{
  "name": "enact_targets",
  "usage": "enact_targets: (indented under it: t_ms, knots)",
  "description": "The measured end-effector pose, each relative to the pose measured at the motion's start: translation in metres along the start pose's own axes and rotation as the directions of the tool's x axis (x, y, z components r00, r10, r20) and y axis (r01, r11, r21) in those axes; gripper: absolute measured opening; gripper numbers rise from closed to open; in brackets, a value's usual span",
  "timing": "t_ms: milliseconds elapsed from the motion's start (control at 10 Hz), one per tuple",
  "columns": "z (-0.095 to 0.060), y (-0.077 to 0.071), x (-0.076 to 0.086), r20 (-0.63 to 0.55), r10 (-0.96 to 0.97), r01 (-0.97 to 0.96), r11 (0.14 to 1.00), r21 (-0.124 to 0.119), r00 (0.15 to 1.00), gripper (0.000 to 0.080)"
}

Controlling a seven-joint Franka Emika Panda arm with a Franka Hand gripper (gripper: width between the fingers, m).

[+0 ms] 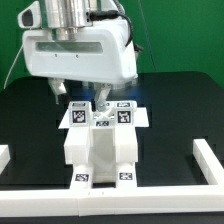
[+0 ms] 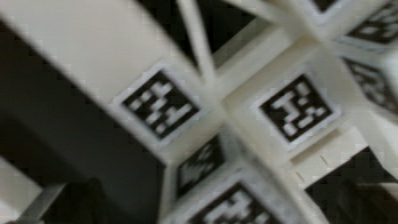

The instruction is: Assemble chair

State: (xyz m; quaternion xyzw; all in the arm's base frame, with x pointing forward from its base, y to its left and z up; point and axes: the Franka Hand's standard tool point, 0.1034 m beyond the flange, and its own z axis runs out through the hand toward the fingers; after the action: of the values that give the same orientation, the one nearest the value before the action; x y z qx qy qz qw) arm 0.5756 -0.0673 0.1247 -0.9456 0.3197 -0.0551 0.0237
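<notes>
White chair: the chair (image 1: 100, 145) stands mid-counter, tagged slabs stacked, its front against the near rail (image 1: 110, 195), probably so the rail braces it.
Hand: the hand (image 1: 84, 99) hangs just above the chair's top, fingers spread wide, holding nothing; a release is my reading.
Counter: the black counter (image 1: 170, 110) carries it all.
Exterior view: gives the chair's whole shape and place.
Wrist view: blurred; only close tags (image 2: 164, 101) and white edges show, plus the fingertips at the bottom corners.

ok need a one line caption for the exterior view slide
Franka gripper hovering open just above the tagged white chair on a black table.
</notes>
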Motion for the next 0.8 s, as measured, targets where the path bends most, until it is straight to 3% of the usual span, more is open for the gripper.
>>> enact_targets:
  t_ms: [300,400,500,600,700,800]
  knots:
    - [0.001,0.000,0.000,0.002,-0.203,0.203,0.979,-0.012,0.979,0.0648]
    - [0.003,-0.005,0.000,0.006,-0.425,0.425,0.905,-0.025,0.905,0.0648]
    - [0.006,-0.010,-0.004,0.015,-0.547,0.548,0.836,-0.021,0.837,0.0648]
    - [0.007,-0.011,-0.005,0.022,-0.613,0.614,0.789,-0.022,0.790,0.0648]
    - [0.007,-0.011,-0.004,0.021,-0.597,0.597,0.802,-0.023,0.802,0.0648]
    - [0.007,-0.010,-0.004,0.020,-0.585,0.585,0.810,-0.024,0.811,0.0516]
